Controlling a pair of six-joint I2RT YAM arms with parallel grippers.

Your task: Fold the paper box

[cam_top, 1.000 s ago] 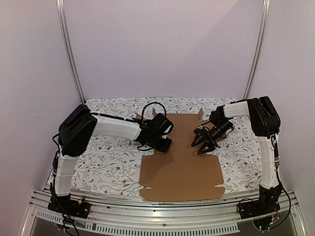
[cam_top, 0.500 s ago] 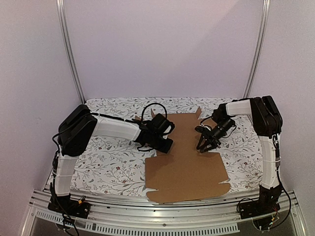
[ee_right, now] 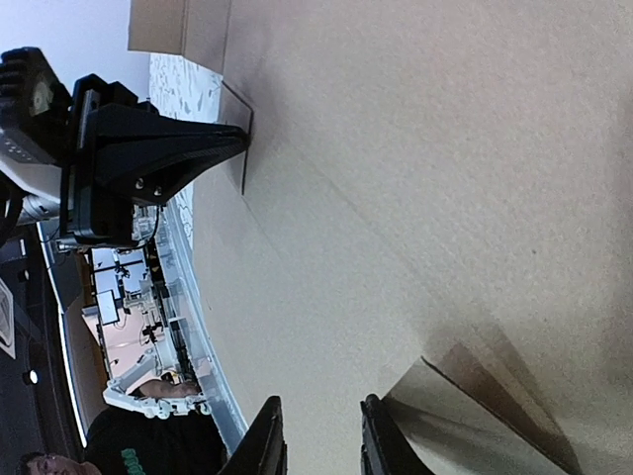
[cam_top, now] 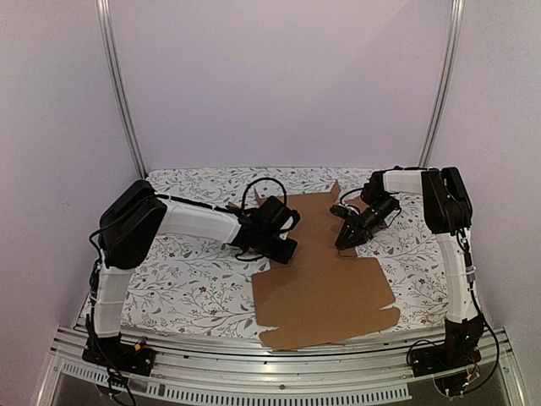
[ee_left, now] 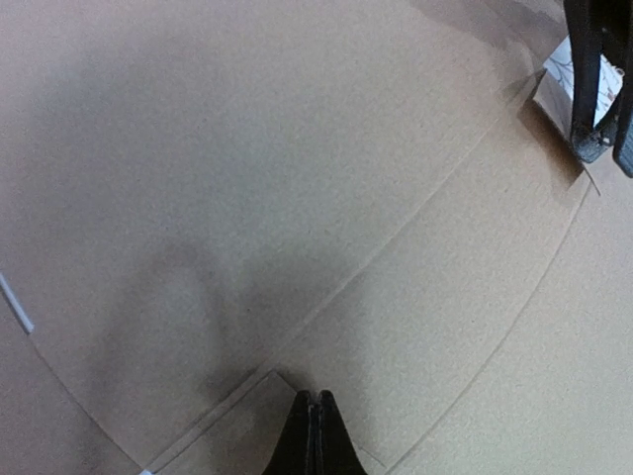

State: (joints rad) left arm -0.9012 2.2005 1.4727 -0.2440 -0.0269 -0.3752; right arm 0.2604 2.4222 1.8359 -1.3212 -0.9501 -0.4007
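Observation:
The paper box (cam_top: 325,288) lies as a flat brown die-cut sheet on the flowered table, turned a little askew. My left gripper (cam_top: 286,249) rests on its left edge. In the left wrist view it (ee_left: 316,401) is shut, tips together and empty, touching the cardboard (ee_left: 297,198) at a corner of a cut flap. My right gripper (cam_top: 345,241) hovers low over the sheet's far right part. In the right wrist view it (ee_right: 318,440) stands narrowly open over bare cardboard (ee_right: 445,198), with a raised flap (ee_right: 475,421) just outside one finger, not between the jaws.
The flowered tablecloth (cam_top: 194,271) shows on both sides of the sheet. Metal frame posts (cam_top: 118,93) rise at the back corners and a rail (cam_top: 254,376) runs along the near edge. The left gripper's black body (ee_right: 148,148) shows in the right wrist view.
My right gripper moved toward the far side and its jaws narrowed. The cardboard sheet turned, its near edge swinging right. My left gripper stayed shut in place.

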